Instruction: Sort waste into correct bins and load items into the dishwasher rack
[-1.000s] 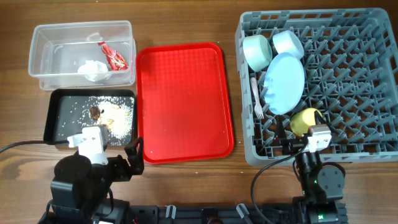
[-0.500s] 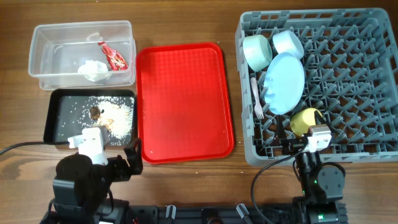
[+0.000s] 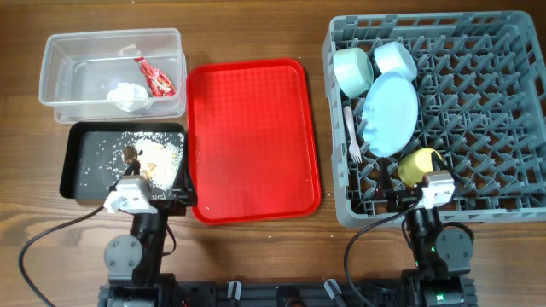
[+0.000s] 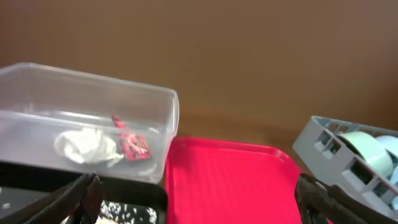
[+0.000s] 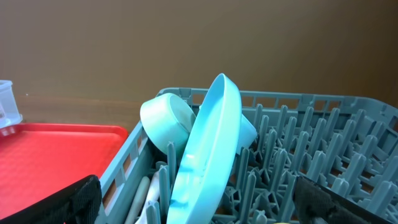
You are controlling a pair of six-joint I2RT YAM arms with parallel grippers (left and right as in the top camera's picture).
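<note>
The clear tub (image 3: pixel 111 36) holds the red wrapper (image 3: pixel 156 77) and the white tissue (image 3: pixel 128 94). The black tray (image 3: pixel 85 170) holds food scraps (image 3: pixel 141 158) and rice crumbs. The grey rack (image 3: pixel 495 102) holds the blue plate (image 3: pixel 391 112) on edge, two bowls (image 3: pixel 352 71) (image 3: pixel 395 58), the yellow cup (image 3: pixel 416 165) and white cutlery (image 3: pixel 351 132). My left gripper (image 3: pixel 162 200) (image 4: pixel 199 208) is open and empty at the black tray's front right corner. My right gripper (image 3: pixel 418 200) (image 5: pixel 199 208) is open and empty at the rack's front edge, facing the plate (image 5: pixel 211 143).
The flat red serving tray (image 3: pixel 252 136) lies between the bins and the rack, with nothing on it. The rack's right half has only bare pegs. Both arm bases sit at the table's front edge.
My left arm has folded down and moved away from the front edge, with its gripper still by the black tray's corner. The right arm and all objects have not moved.
</note>
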